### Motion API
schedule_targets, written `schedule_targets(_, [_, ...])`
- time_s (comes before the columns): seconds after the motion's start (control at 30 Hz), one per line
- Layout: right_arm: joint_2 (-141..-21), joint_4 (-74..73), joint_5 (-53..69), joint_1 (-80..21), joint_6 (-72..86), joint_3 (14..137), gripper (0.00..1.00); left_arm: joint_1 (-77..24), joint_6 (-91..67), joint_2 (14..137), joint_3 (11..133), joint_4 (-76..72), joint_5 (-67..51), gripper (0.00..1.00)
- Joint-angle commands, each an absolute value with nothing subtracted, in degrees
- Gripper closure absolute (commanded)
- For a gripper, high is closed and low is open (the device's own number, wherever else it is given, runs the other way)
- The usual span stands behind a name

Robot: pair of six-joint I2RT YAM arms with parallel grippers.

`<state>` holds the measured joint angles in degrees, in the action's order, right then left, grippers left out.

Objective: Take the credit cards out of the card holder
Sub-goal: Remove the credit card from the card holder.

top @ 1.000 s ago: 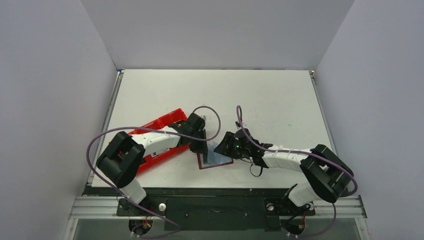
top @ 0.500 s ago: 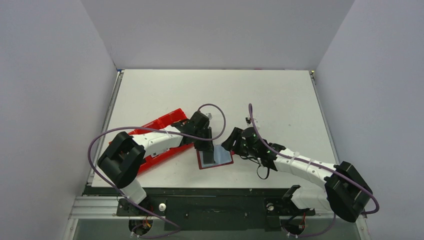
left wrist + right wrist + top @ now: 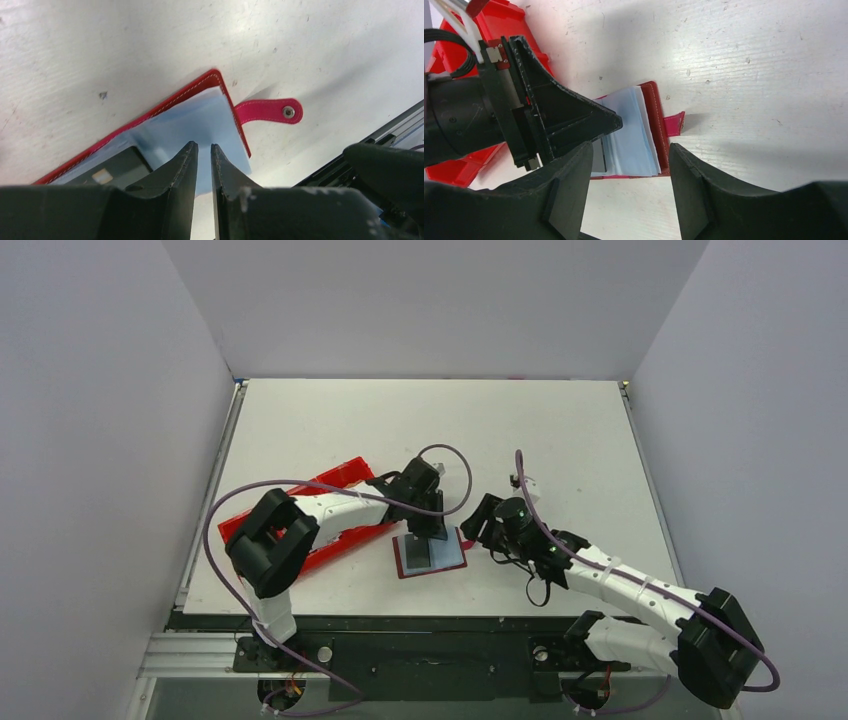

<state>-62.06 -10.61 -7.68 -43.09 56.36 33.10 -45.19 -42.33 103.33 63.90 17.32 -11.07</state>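
The counter [image 3: 430, 420] is a white board, boxed in on three sides by plain pale grey walls [image 3: 430, 300]. Up close its paint is scuffed, with fine scratches and small dark specks. Along its near edge runs a dark metal rail [image 3: 430, 625] where both arms are bolted, and purple cables [image 3: 215, 510] loop off them.

The card holder [image 3: 430, 558] lies open and flat on the counter near the front edge, between the two arms. Its dark red cover is edged with pale stitching. Its pale blue-grey sleeves [image 3: 190, 120] face up, and the strap tab [image 3: 267, 111] sticks out to the side with a small metal snap [image 3: 288, 112] at its end. A dark card [image 3: 117, 165] with a small gold patch sits inside one sleeve. Any print on it is too blurred to read.

The left end effector [image 3: 428, 532] points down onto the far part of the holder, its tips on the sleeves. Its fingers are drawn almost together with only a thin slit between them, and I cannot tell whether a sleeve is caught in that slit.

The right end effector [image 3: 482, 525] hangs just beside the holder on the strap side, fingers spread wide with nothing between them.

A bright red tray [image 3: 340, 478] lies at an angle under the left arm, near the holder.
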Motion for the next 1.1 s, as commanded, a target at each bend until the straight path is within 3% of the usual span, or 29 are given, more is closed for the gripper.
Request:
schedule_targets(0.0, [-60.5, -11.6, -9.9, -42.6, 55.2, 32.7, 0.46, -46.0, -41.5, 106.3, 68.3, 15.3, -12.1, 0.86])
schedule_targets(0.47, [-62.9, -10.4, -8.2, -42.5, 54.2, 33.9, 0.46, -46.3, -39.5, 108.1, 71.0, 17.5, -11.5, 0.84])
schedule_targets(0.7, [-63.6, -7.5, -4.7, -42.5, 53.2, 34.0, 0.47, -45.0, -37.4, 98.6, 70.3, 22.5, -5.7, 0.76])
schedule_targets(1.07, [-70.7, 1.2, 1.4, -43.7, 53.8, 35.5, 0.48, -41.1, -38.3, 86.8, 58.7, 26.9, 0.6, 0.75])
